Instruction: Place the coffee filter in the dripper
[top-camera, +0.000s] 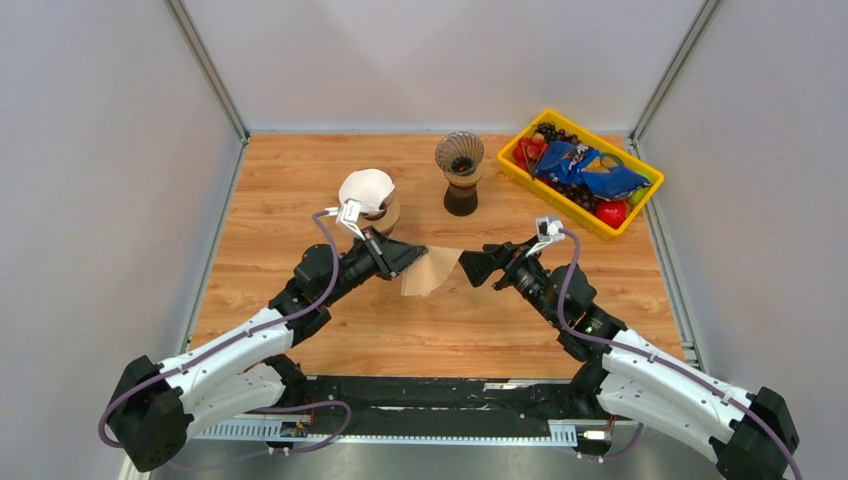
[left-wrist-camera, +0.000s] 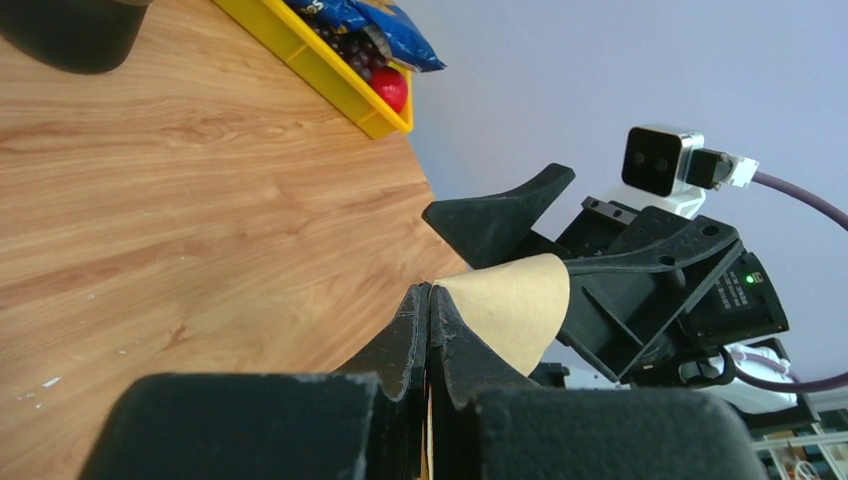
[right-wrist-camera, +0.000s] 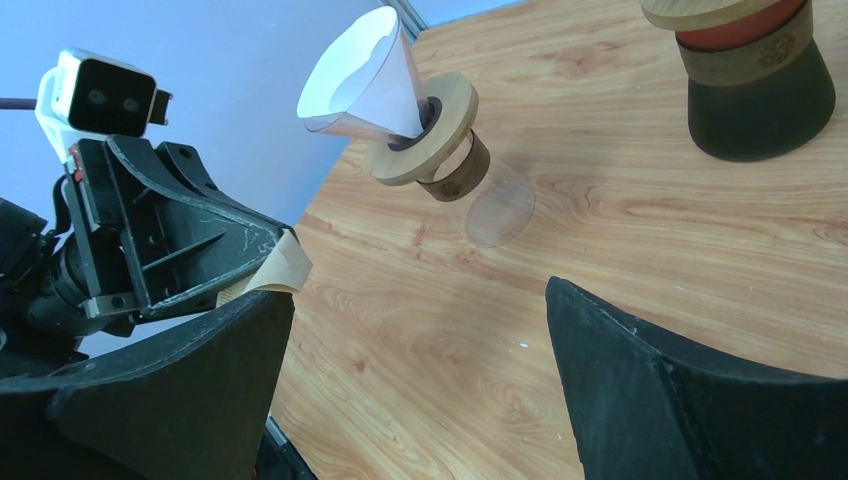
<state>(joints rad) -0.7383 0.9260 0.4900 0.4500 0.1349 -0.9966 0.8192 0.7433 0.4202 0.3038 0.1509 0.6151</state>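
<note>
My left gripper (top-camera: 410, 257) is shut on a brown paper coffee filter (top-camera: 430, 272) and holds it above the middle of the table; in the left wrist view the filter (left-wrist-camera: 515, 305) curls out to the right of the shut gripper (left-wrist-camera: 430, 292). My right gripper (top-camera: 478, 262) is open and empty, facing the filter's free edge (right-wrist-camera: 282, 266) from the right, with that edge beside its left finger (right-wrist-camera: 200, 380). A dark ribbed glass dripper (top-camera: 460, 153) stands empty on a dark stand (top-camera: 460, 197) at the back centre.
A second dripper with a white filter (top-camera: 366, 189) in it sits on a wooden collar over a glass at the back left, also in the right wrist view (right-wrist-camera: 365, 85). A yellow tray (top-camera: 556, 203) with fruit and a blue bag is at the back right.
</note>
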